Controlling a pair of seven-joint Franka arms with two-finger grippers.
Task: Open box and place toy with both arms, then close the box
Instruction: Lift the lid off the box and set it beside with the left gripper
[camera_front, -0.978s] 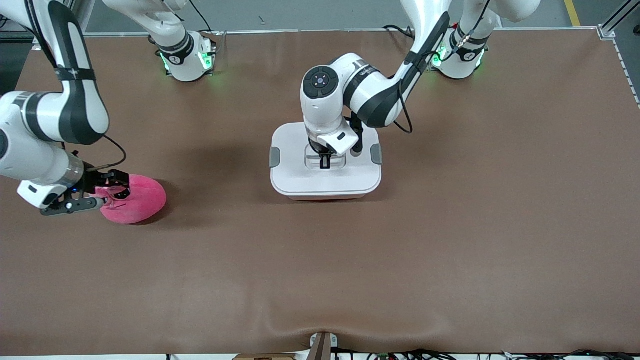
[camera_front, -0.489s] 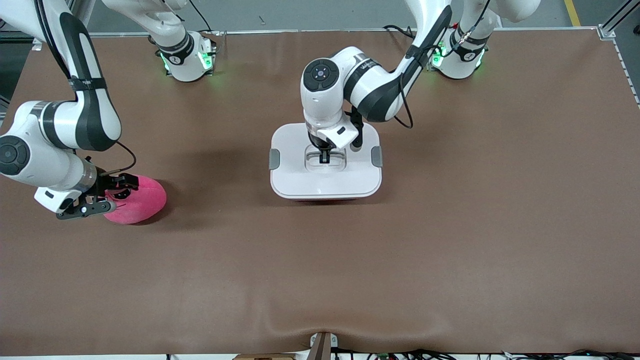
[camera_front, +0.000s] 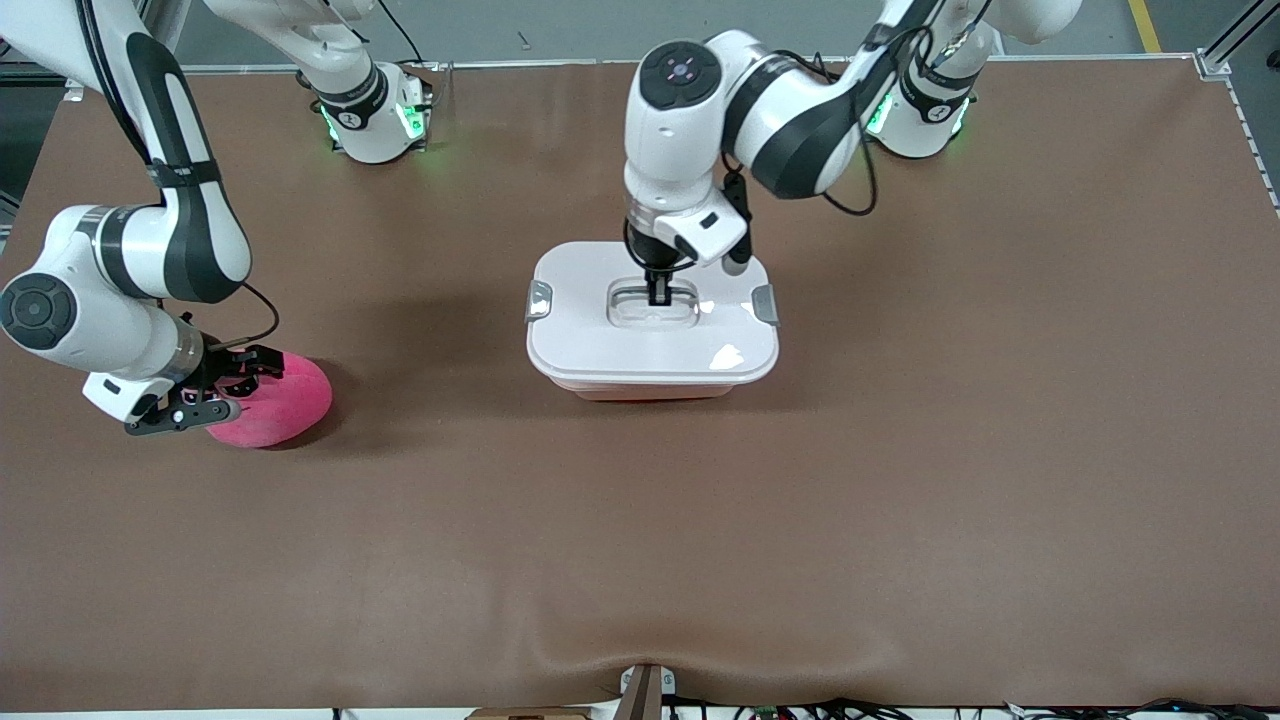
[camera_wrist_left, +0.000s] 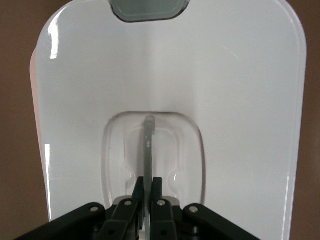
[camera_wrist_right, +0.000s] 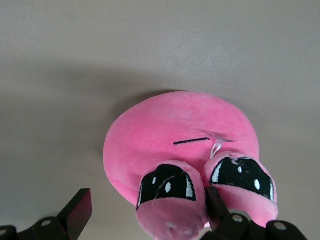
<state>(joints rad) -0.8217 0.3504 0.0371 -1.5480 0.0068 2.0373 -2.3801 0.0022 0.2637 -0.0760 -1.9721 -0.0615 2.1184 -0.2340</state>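
The left tool (camera_front: 659, 296) is clamped on the clear handle (camera_wrist_left: 148, 150) in the recessed centre of the white lid (camera_front: 652, 330), its two fingers pressed together on the thin bar, and the lid looks raised off the translucent pink base (camera_front: 655, 390), a strip of which shows under the lid's near edge. The step in hand appears to be lifting the lid away, and doing it well likely means pulling straight up until the grey side clips (camera_front: 540, 300) clear the base rim, keeping the lid level so it does not swing on so narrow a grip. The box stands mid-tabletop, nearer the robots' bases than the front camera. The pink plush toy (camera_front: 272, 399) rests on the tabletop toward the right arm's end, well apart from the box, and the right tool (camera_front: 222, 392) sits at it with fingers spread, one finger (camera_wrist_right: 77, 212) out beside the plush and the other by its eyes, not yet closed. A firm pinch across the soft body should hold better than one on a loose eye flap. The brown tabletop (camera_front: 900, 480) lies bare between toy and box and toward the front camera, which gives room to set the lid down and to carry the toy across.
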